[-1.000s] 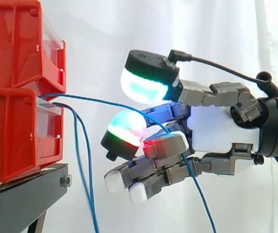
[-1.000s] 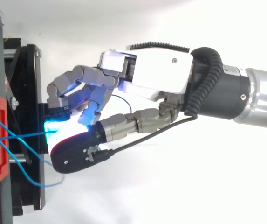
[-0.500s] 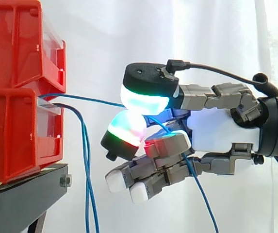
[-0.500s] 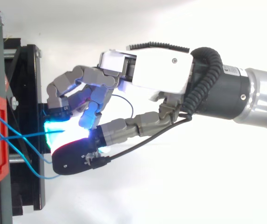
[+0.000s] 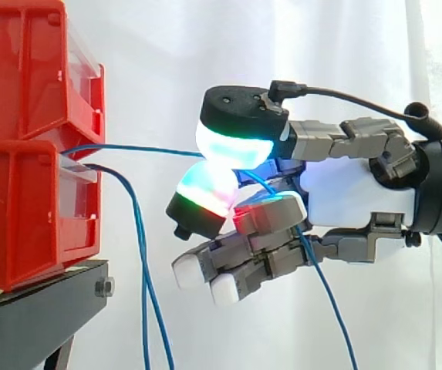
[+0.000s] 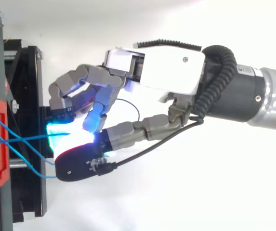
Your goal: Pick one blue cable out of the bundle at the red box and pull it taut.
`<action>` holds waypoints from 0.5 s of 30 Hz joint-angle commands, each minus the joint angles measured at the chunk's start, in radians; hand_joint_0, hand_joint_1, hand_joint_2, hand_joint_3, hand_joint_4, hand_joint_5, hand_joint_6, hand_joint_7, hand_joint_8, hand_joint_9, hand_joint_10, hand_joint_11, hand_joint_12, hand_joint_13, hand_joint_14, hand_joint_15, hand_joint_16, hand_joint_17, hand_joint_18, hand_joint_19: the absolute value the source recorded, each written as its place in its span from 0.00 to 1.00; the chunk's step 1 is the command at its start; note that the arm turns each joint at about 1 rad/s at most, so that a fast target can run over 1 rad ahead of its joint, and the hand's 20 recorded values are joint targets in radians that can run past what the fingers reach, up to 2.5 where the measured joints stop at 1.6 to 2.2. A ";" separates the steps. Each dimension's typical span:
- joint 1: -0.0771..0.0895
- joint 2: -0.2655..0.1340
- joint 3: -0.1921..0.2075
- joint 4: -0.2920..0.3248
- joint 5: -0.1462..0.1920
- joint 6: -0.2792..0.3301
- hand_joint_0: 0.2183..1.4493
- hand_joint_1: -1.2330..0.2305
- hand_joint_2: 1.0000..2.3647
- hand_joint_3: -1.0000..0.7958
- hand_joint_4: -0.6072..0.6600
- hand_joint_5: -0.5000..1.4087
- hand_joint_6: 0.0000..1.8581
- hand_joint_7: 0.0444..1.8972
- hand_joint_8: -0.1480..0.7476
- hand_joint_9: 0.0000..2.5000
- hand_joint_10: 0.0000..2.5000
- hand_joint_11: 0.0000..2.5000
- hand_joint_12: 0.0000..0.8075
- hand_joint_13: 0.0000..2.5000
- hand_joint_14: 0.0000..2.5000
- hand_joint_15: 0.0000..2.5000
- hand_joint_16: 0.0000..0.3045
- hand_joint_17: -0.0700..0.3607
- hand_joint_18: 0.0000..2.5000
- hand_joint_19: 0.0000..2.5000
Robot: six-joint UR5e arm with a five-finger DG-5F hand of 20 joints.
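- Side view: the camera stands beside the work, at about its height. It looks level across it toward the white curtain (image 5: 205, 46).
- My arm enters this frame from the right edge, and the left edge cuts off the stacked red bins (image 5: 20, 193).
- This camera sits close: my hand (image 5: 352, 193) spans much of the frame's right half.
- Top view: the camera hangs above the work and looks down, also from close in. My arm comes in from the right here too, and the black stand (image 6: 29, 96) lies along the left.
- Both views share my hand, the bins' front, the stand's edge and the blue cable (image 5: 143, 149) running from bin to hand.
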 commanded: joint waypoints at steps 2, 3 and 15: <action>-0.003 0.016 0.000 -0.024 0.003 -0.022 0.33 0.26 0.01 0.48 0.61 0.19 0.47 0.62 0.55 0.49 0.00 0.59 0.50 0.27 0.01 0.19 0.19 0.46 0.25 0.19; -0.003 0.016 0.001 -0.027 0.003 -0.025 0.33 0.26 0.01 0.48 0.61 0.19 0.47 0.62 0.55 0.49 0.00 0.59 0.50 0.27 0.01 0.19 0.18 0.46 0.25 0.19; -0.004 0.028 0.003 -0.038 0.035 -0.063 0.36 0.25 0.01 0.41 0.62 0.18 0.47 0.58 0.55 0.47 0.00 0.58 0.49 0.25 0.01 0.19 0.18 0.45 0.25 0.19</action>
